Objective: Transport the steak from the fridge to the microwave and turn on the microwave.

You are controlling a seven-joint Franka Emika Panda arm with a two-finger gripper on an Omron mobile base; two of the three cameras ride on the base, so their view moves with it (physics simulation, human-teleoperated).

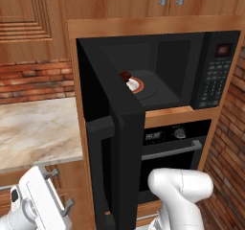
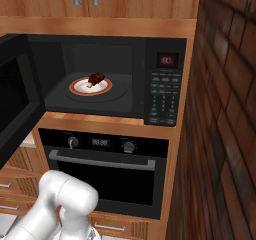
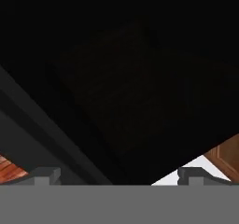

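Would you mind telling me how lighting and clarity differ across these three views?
Left base view: evenly lit, steak partly cut off by the door edge. Right base view: clear, steak on its plate well lit inside the microwave. Hand view: almost black, the dark door close up, no detail.

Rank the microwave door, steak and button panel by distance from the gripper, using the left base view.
1. Microwave door, swung open, right beside the gripper.
2. Steak, on the plate inside.
3. Button panel, far right.
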